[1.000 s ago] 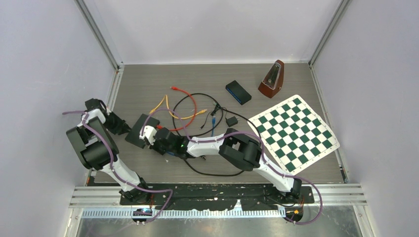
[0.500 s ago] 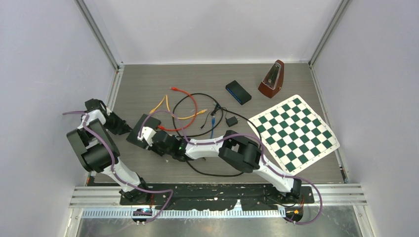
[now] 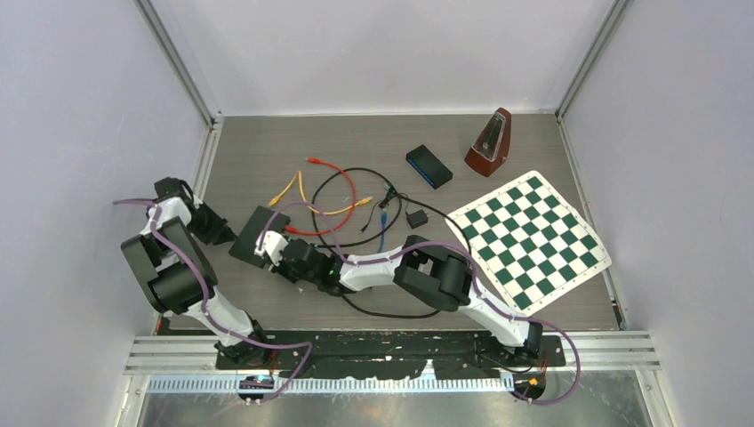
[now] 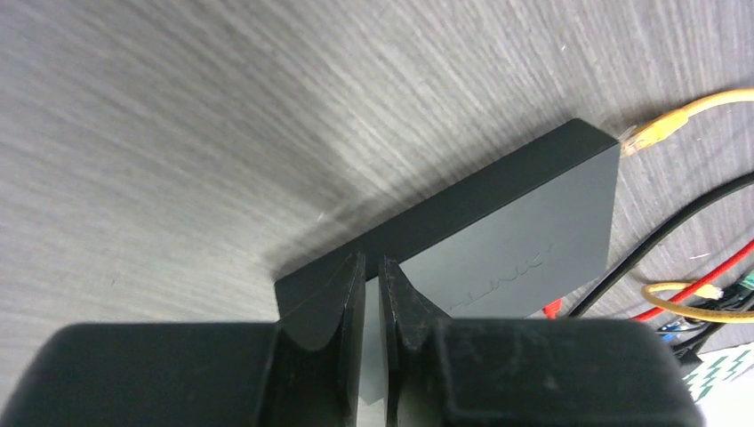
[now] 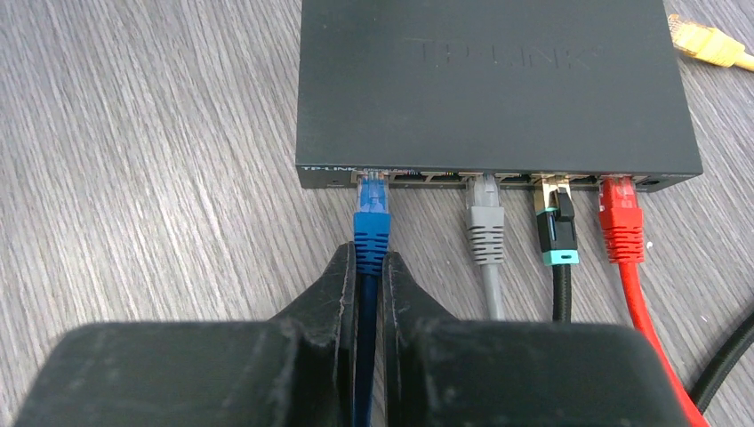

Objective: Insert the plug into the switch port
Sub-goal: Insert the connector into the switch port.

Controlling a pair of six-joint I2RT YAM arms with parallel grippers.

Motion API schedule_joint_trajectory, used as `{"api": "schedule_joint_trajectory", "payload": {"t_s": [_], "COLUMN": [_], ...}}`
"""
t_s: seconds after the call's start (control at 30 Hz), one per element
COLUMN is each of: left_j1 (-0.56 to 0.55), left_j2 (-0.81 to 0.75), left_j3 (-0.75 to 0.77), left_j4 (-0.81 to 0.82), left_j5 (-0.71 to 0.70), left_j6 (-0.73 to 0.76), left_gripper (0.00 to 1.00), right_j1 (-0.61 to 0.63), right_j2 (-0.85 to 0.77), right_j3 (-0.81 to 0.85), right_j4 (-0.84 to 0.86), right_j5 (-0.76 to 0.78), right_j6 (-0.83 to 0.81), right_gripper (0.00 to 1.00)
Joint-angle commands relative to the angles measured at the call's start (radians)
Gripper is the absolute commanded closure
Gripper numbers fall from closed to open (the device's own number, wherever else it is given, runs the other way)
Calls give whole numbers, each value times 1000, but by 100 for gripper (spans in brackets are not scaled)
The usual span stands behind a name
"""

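One blue plug [image 5: 372, 209] sits at the black metal switch [image 5: 493, 89] — insertion step; right end effector [image 5: 368, 260], gripping it, should push toward ten o'clock.

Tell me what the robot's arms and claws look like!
The left arm and the right arm are both made of white tube pieces joined by chunky black joints. A thin purple cable loops along each one. The left claw and the right claw each have two black, wedge-shaped fingers on a wide black block.
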Motion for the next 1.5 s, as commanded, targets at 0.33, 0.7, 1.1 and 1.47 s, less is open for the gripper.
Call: {"api": "schedule_joint_trajectory", "payload": {"t_s": [0.33, 0.7, 1.1, 1.47], "left_j1": [-23, -43, -79, -80], "left_j2": [41, 42, 61, 43], "left_j3": [68, 50, -64, -155], "left_j4": [-87, -145, -92, -65], "left_j5": [-98, 2, 223, 292], "left_j6": [-9, 30, 5, -10], "left_gripper": [91, 100, 100, 100], "right_j1": [-7, -7, -6, -14], "right_j2": [-36, -41, -12, 73], "right_j3": [-27, 6, 14, 198], "right_j4": [58, 42, 178, 17], "right_j5": [-31, 35, 78, 220], "right_j6": [-24, -1, -36, 69], "right_gripper": [95, 95, 95, 95]}}
